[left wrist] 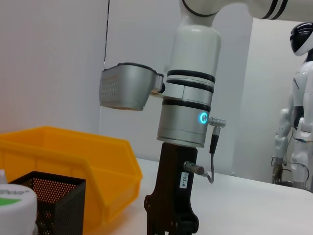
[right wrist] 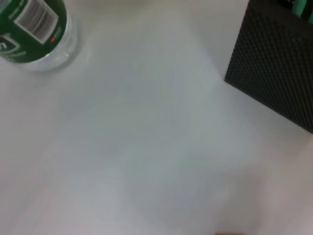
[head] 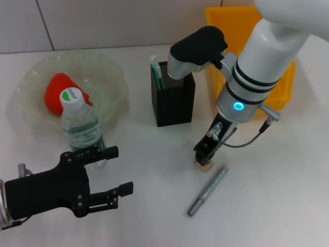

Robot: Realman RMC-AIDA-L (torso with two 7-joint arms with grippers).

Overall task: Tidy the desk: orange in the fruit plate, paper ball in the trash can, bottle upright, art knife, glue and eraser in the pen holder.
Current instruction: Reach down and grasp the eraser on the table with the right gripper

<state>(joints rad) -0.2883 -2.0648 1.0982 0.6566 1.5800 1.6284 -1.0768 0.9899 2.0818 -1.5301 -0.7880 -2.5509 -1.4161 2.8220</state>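
Two grippers: right gripper jaws narrow, closing on eraser at table; left gripper jaws wide, holding nothing

The right arm (ring lit cyan) stands beside the trash can and pen holder.

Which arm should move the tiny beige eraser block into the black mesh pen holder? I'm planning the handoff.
The right: its gripper is already down at the tiny beige eraser, near the black mesh pen holder. The left gripper sits farther off, beside the clear plastic bottle.
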